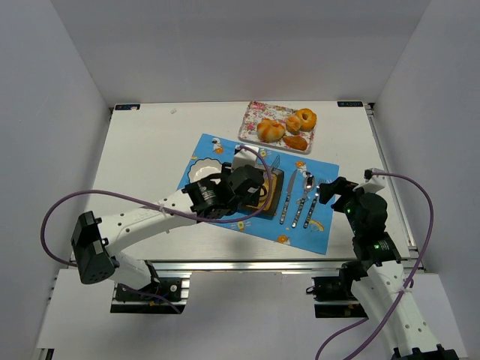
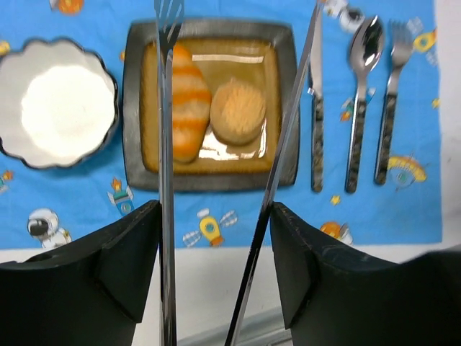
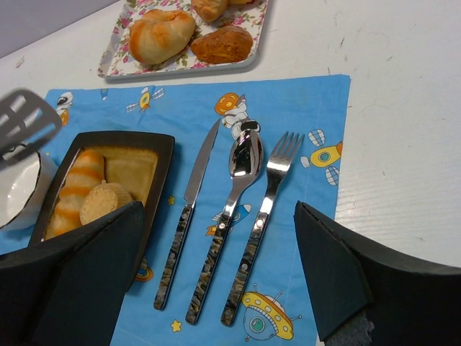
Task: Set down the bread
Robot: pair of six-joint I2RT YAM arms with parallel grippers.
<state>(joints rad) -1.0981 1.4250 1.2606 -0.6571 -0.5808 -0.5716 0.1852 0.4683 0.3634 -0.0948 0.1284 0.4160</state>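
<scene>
Left gripper (image 2: pixel 212 216): grasping a pair of metal tongs (image 2: pixel 284 137); one tong arm lies along the inner face of each finger.
Tongs: arms spread well apart, nothing between them; the slotted tip of one arm hangs over the far rim of the dish.
Left arm position: gripper above the near edge of the dark dish (image 2: pixel 216 182), pointing toward the far side of the table (image 1: pixel 150 150).
Bread, placed: a striped long roll (image 2: pixel 191 108) and a round bun (image 2: pixel 238 110) lie side by side in the dish, just touching; the roll is on the left, the bun on the right.
Dish: square, dark, sitting on the blue placemat (image 2: pixel 79 194).
Bowl (image 2: pixel 61 101): white, scalloped rim, just left of the dish on the mat.
Cutlery: knife (image 2: pixel 317 137), spoon (image 2: pixel 360 108), fork (image 2: pixel 389 115), in a row right of the dish, handles toward the arms.
Bread, remaining: a large roll (image 1: pixel 271 130) and three smaller pieces on the floral tray (image 1: pixel 250 114), beyond the mat.
Right gripper (image 3: pixel 218 213): released, fingers wide apart and holding nothing, near the right edge of the mat, aimed at the cutlery.
</scene>
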